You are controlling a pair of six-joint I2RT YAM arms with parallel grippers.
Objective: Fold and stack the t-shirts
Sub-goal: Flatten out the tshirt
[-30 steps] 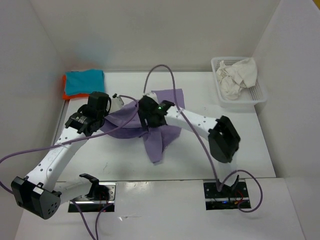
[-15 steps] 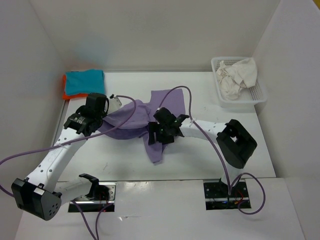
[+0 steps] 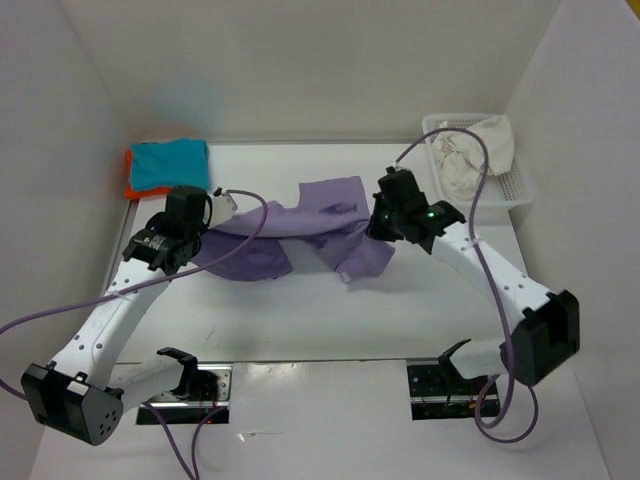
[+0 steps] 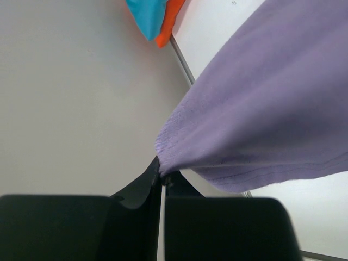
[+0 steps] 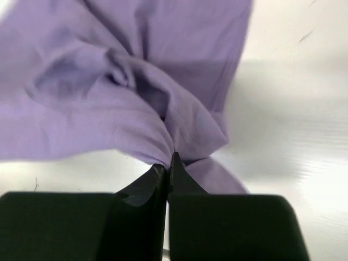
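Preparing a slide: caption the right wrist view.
Right end effector shut on a bunched fold of the lavender t-shirt over the white table.

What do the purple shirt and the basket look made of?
The purple shirt: soft matte knit, probably cotton jersey; it drapes and creases, fine weave visible up close. The basket: seemingly rigid white plastic; perforated mesh walls hold shape.

Plain colours throughout: a lavender t-shirt [image 3: 325, 200], a teal-blue t-shirt [image 3: 170, 162], an orange t-shirt [image 3: 131, 187], an off-white t-shirt [image 3: 492, 138], a white mesh basket [image 3: 522, 188] and a white tabletop [image 3: 300, 310].

Matt knitted cloth t-shirt [image 3: 330, 195], glossy table [image 3: 300, 310]
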